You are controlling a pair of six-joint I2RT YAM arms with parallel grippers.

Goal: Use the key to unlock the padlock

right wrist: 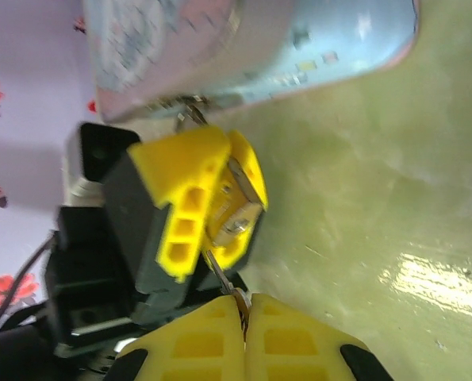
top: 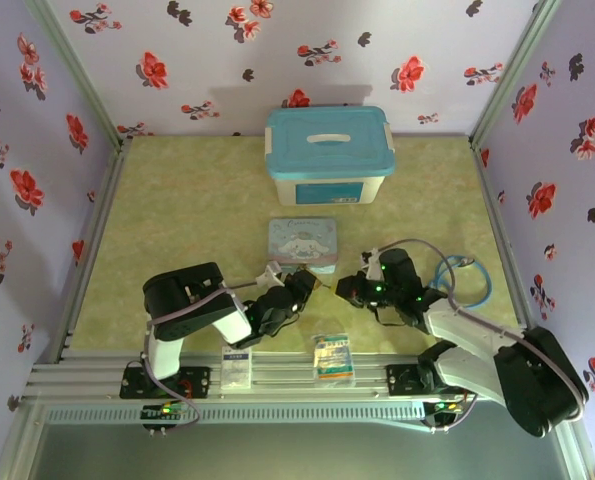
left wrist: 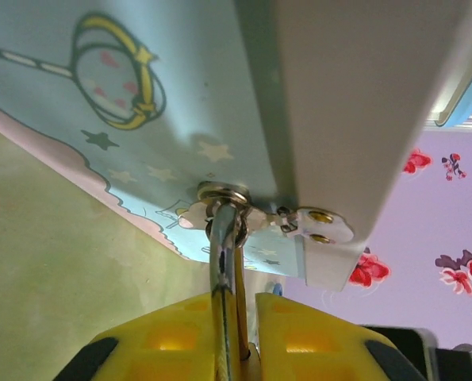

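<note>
padlock (right wrist: 239, 208): hanging at the near edge of the cartoon tin (top: 302, 240), midway between the two arms; its silver shackle (left wrist: 222, 254) is passing through the tin's small clasp (left wrist: 220, 193).
key (right wrist: 222, 274): showing as a thin metal sliver running from the right fingertips up to the padlock's body; I cannot tell whether it is sitting in the keyhole.
left gripper (left wrist: 239, 309): pinching the padlock between its yellow fingers, jaws nearly together around it.
right gripper (right wrist: 243, 305): clamping the key, its yellow fingers pressing together with just the sliver between them.
arms: both reaching inward, the two grippers nearly meeting just in front of the tin.
table (top: 197, 220): yellow-green, carrying the tin, which is lying with its lid facing up.
storage box (top: 329, 155): white with a blue lid, standing behind the tin near the back wall.
packets (top: 332, 357): two flat printed ones lying at the near edge, between the arm bases.
blue cable (top: 474, 282): looping on the table beside the right arm.
</note>
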